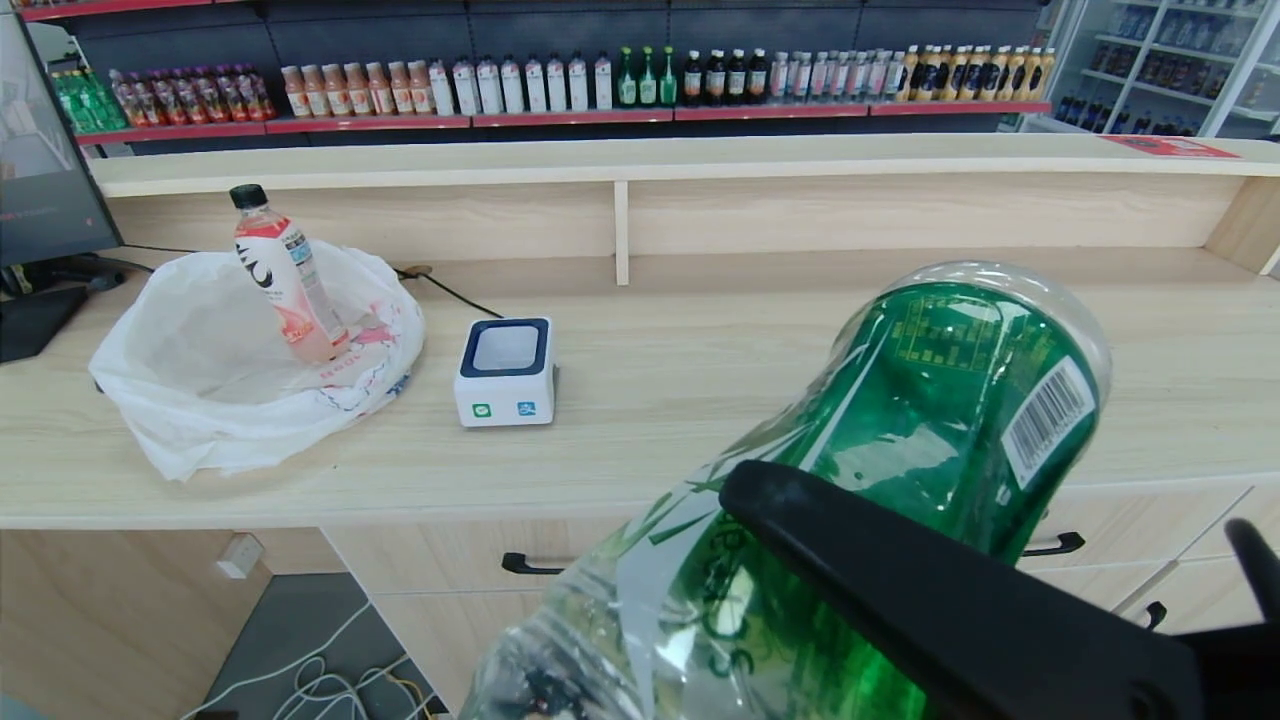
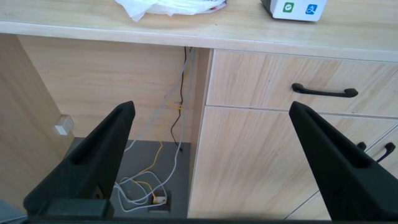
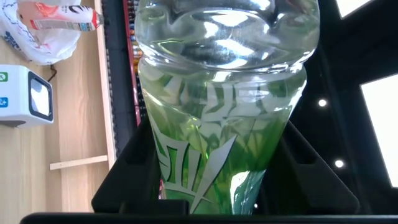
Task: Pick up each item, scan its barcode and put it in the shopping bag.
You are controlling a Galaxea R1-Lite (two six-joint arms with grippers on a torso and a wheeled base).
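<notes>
A green-labelled bottle (image 1: 900, 420) hangs tilted close in front of the head camera, above the counter's front edge, its base up and a barcode (image 1: 1047, 420) facing me. My right gripper (image 1: 1000, 520) is shut on it; in the right wrist view the bottle (image 3: 217, 106) sits between the black fingers (image 3: 134, 168). A white shopping bag (image 1: 200, 380) lies open at the counter's left with a pink-labelled bottle (image 1: 285, 275) leaning inside. The white scanner (image 1: 505, 372) stands right of the bag. My left gripper (image 2: 211, 112) is open and holds nothing, below counter level facing the drawers.
A monitor (image 1: 40, 160) stands at the far left beside the bag. A raised wooden ledge (image 1: 660, 160) runs along the counter's back, with drink shelves (image 1: 570, 90) behind. Drawers with black handles (image 2: 324, 92) sit under the counter; cables (image 2: 149, 180) lie on the floor.
</notes>
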